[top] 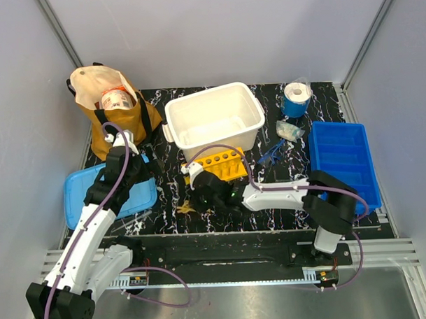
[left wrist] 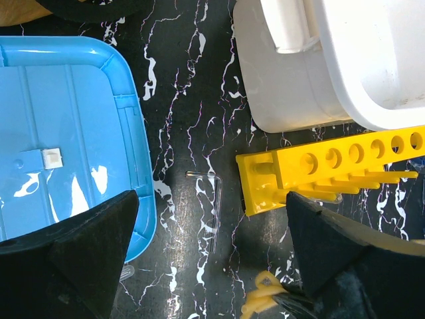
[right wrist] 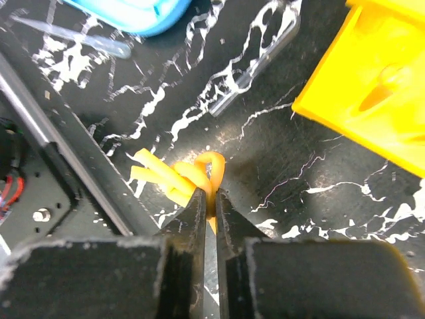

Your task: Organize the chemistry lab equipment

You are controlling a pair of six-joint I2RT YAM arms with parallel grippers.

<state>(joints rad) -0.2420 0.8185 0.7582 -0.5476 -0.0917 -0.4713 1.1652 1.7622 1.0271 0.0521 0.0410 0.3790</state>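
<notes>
My right gripper is shut on the small yellow-orange knotted piece, low over the black mat near its front edge; both also show in the top view, the gripper and the piece. My left gripper is open and empty above the mat, between the blue lid and the yellow rack. A thin clear tube lies under it and also shows in the right wrist view. Blue-framed safety glasses and a small clear packet lie right of the white bin.
The white bin stands mid-table with the yellow rack in front. A blue lid lies left, a blue tray right, a blue roll back right and the brown bag back left. A clear pipette lies by the lid.
</notes>
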